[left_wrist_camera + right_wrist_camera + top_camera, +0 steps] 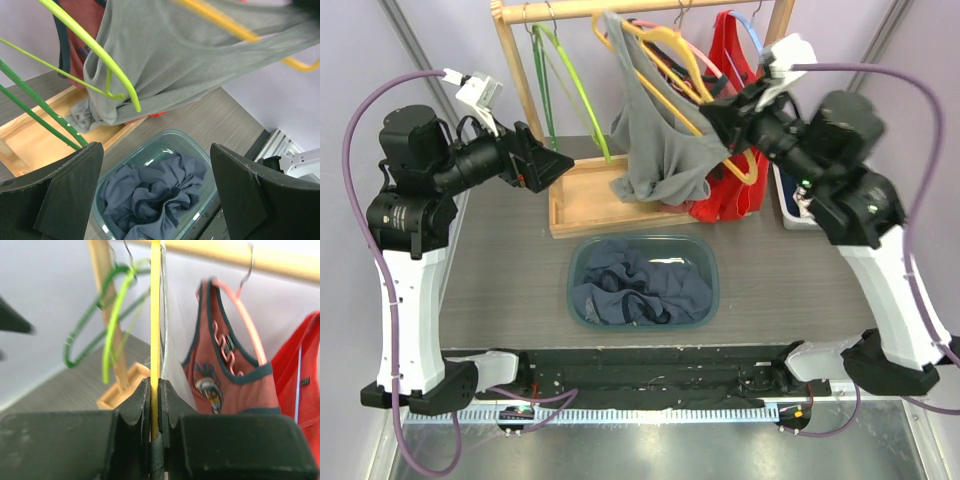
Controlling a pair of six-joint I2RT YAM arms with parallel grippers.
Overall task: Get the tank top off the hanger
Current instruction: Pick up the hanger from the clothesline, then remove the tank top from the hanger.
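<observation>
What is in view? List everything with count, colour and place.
rack: 1, wood, back of table
yellow hanger: 1, yellow, at rack, tilted
tank top: 1, grey, on yellow hanger
green hangers: 2, dark green and lime, bare, rack's left
red tops: 2, red, rack's right
tray: 1, wood, under rack
bin: 1, teal, table centre
clothes: dark blue, in bin
table: 1, grey
left gripper: 1, black, open, over tray
right gripper: 1, black, shut on yellow hanger
</observation>
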